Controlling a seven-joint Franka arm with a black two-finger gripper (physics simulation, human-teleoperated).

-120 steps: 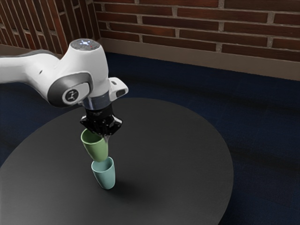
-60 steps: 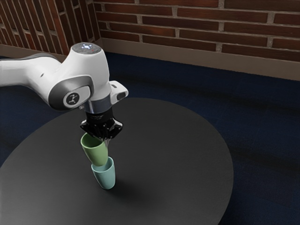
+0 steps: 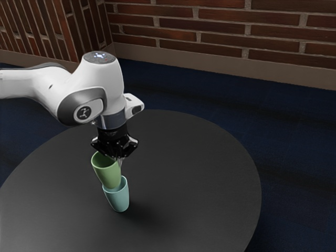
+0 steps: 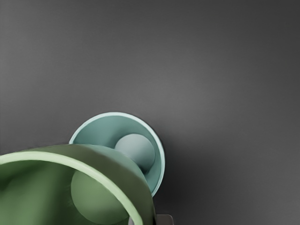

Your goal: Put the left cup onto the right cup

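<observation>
A green cup (image 3: 106, 171) hangs tilted under my gripper (image 3: 118, 159), which is shut on its rim. Its base has gone into the mouth of the teal cup (image 3: 117, 196), which stands upright on the round black table (image 3: 210, 173). In the wrist view the green cup (image 4: 70, 187) is close below the hand. It covers part of the teal cup's (image 4: 140, 140) opening, and the teal cup's inside floor still shows beside it.
The table's rim curves round at the exterior view's right, with dark blue carpet (image 3: 294, 136) beyond it. A brick wall (image 3: 220, 26) runs along the back. Bare tabletop lies on all sides of the two cups.
My hand has come down with the green cup. Its base was just above the teal cup's rim a second ago and now sits inside the mouth. The teal cup has stayed put.
</observation>
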